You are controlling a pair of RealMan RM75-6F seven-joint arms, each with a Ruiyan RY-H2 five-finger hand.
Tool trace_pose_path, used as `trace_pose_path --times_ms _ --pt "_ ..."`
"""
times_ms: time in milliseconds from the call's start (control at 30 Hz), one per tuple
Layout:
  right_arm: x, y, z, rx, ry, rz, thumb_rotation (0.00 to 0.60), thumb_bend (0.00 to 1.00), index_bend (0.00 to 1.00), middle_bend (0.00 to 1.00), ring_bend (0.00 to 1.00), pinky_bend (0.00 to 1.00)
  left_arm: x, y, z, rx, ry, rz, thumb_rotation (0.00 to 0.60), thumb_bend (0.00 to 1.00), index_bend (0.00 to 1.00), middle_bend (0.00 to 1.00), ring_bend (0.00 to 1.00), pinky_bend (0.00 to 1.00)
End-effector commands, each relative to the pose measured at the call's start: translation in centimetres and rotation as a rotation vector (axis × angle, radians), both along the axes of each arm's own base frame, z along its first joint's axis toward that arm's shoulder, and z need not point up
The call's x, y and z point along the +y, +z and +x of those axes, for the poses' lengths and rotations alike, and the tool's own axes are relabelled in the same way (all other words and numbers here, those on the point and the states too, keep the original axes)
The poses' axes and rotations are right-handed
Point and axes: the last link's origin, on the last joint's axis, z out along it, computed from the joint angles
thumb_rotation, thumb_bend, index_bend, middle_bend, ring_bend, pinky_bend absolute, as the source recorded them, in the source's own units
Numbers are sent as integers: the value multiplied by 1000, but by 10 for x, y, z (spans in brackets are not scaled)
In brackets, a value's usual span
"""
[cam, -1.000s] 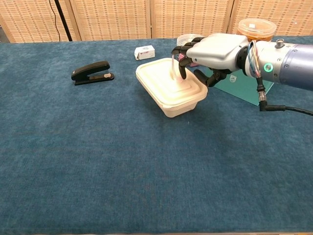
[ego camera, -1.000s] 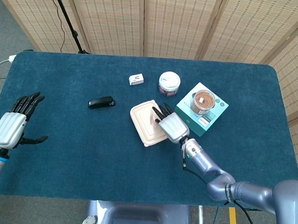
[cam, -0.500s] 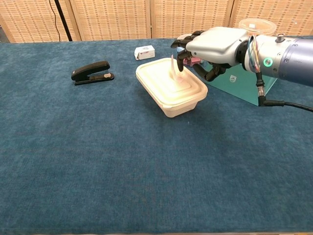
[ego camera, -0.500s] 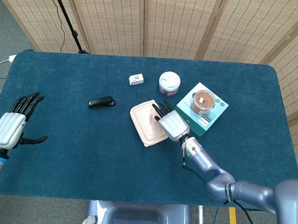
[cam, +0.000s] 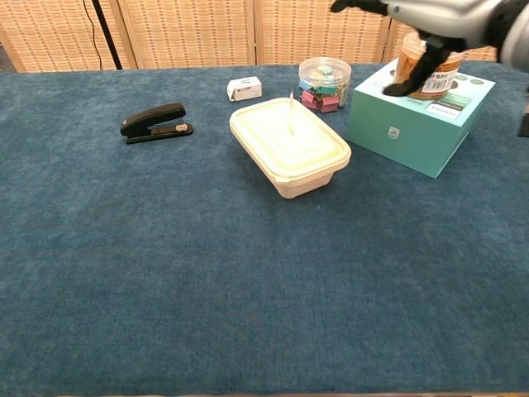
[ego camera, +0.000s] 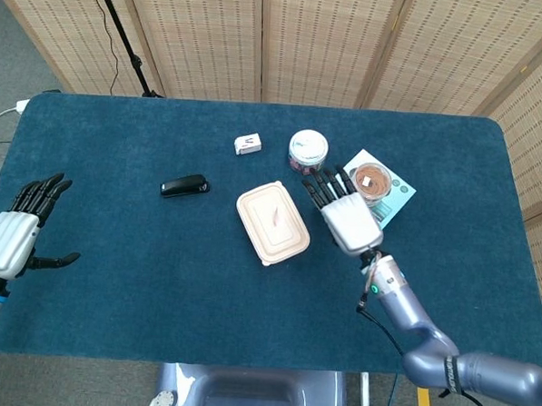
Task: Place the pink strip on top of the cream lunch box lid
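Observation:
The cream lunch box sits at mid-table with its lid on. A thin pale pink strip lies on the lid, free of any hand. My right hand hovers to the right of the box, raised above the table, fingers spread and holding nothing. In the chest view it shows only at the top right edge, over the teal box. My left hand is far off at the table's left edge, fingers apart and empty; it shows only in the head view.
A black stapler lies left of the lunch box. Behind it are a small white box and a clear jar of clips. A teal box carries a brown jar.
My right hand let go of the pink strip, then rose and drew back to the right, off the lunch box. The strip stays on the lid. The left hand shifted slightly.

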Motion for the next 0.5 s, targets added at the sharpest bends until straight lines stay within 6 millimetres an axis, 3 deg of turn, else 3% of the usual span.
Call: trace_pose_path --times_ms 33,267,500 --pt "23 25 -28 -51 -56 -13 600 0 0 0 0 0 -12 -1 -9 -7 25 -3 600 0 0 0 0 0" --pt "55 55 -83 -119 -136 -39 600 0 0 0 0 0 -37 3 -30 -18 74 48 600 0 0 0 0 0" --pt "88 72 -143 -115 -260 -106 600 0 0 0 0 0 -53 -5 -45 52 91 84 600 0 0 0 0 0"
